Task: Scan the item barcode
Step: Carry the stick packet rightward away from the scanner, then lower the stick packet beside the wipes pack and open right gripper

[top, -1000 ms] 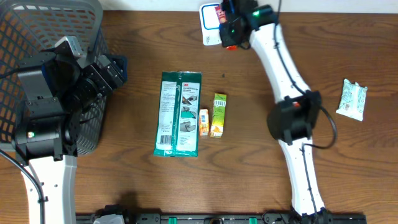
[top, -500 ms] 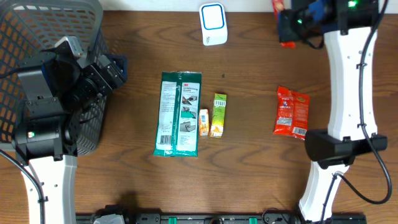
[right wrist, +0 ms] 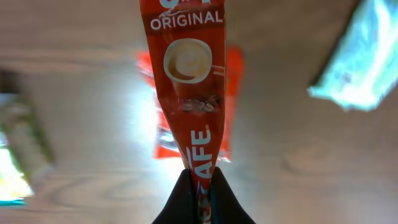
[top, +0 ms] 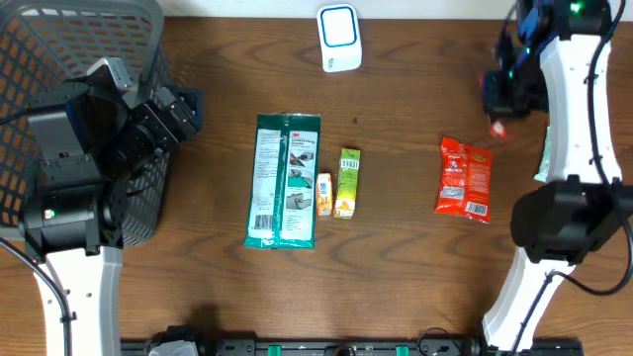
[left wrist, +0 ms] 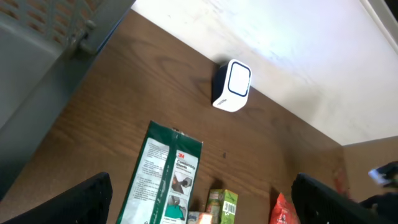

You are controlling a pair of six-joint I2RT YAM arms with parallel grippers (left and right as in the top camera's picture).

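Observation:
A thin red coffee sachet [right wrist: 186, 74] hangs in my right gripper [right wrist: 200, 186], whose jaws are shut on its lower end. Seen from overhead, that gripper [top: 502, 104] is at the right back of the table, and a bit of the red sachet [top: 497, 129] shows below it. The white barcode scanner [top: 338, 38] stands at the back centre, well to its left, and appears as the scanner [left wrist: 233, 85] in the left wrist view. My left gripper [top: 183, 107] is open and empty beside the basket.
A grey mesh basket [top: 59, 59] fills the left back corner. A green packet [top: 284, 180], a small orange box [top: 323, 193] and a green box [top: 347, 183] lie mid-table. A red packet [top: 465, 178] lies just left of the right arm, with a white-green packet [right wrist: 364, 56] further right.
My right arm has swung from the scanner to the right side of the table, carrying the red sachet. The left arm has not moved.

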